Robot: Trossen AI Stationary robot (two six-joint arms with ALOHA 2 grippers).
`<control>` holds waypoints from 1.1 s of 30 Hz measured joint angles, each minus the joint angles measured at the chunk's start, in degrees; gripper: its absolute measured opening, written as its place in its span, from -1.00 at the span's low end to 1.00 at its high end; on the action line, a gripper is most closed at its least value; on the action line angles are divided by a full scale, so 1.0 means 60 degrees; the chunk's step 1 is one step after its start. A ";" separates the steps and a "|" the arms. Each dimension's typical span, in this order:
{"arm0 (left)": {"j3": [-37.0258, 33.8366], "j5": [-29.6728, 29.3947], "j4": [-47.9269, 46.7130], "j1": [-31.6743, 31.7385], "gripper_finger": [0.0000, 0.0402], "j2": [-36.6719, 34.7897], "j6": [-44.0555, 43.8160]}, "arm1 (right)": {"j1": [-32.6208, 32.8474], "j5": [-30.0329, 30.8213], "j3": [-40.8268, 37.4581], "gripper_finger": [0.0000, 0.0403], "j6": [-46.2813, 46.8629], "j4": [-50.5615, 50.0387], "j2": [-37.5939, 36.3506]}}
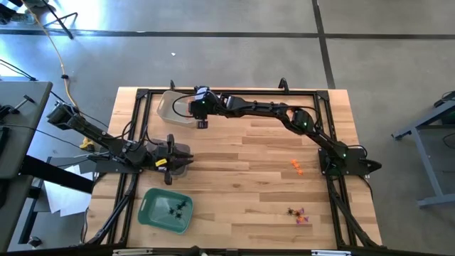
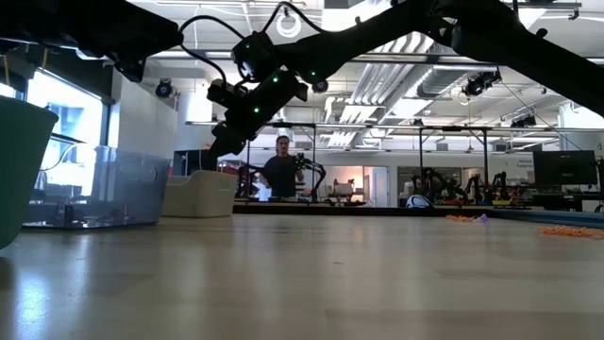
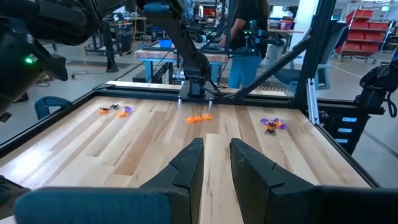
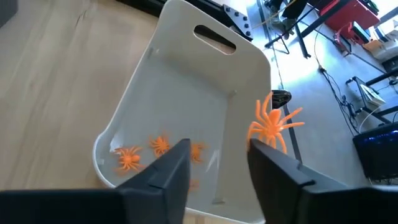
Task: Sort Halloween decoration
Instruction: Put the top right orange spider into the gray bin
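My right gripper (image 4: 219,149) is open above the whitish clear tray (image 4: 186,81) at the table's far left (image 1: 170,107). Several orange spiders (image 4: 160,146) lie on that tray's floor. Another orange spider (image 4: 273,124) shows right at the tip of one finger. My left gripper (image 3: 216,152) waits at the table's left side (image 1: 179,158), level, its fingers a narrow gap apart with nothing between them. More trinkets lie on the table: orange ones (image 1: 296,166) at the right, and purple and orange ones (image 1: 298,215) at the near right. My right gripper has the orange spider (image 4: 273,124) right beside the tip of one finger (image 4: 264,149), over the tray's side wall. Whether the finger touches it, I cannot tell. Nothing is between the two fingers.
A green tray (image 1: 149,210) with black spiders (image 1: 176,208) stands at the near left. A black frame (image 1: 234,92) runs along the table's edges. Bare wood lies in the table's middle. A person (image 2: 281,170) stands in the room beyond the far edge.
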 joint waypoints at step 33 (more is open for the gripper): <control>0.0000 -0.8698 0.0006 0.0010 -0.68 -0.0896 0.2488 | 0.0877 -0.0242 -0.0009 -0.15 0.1017 -0.1279 -0.0700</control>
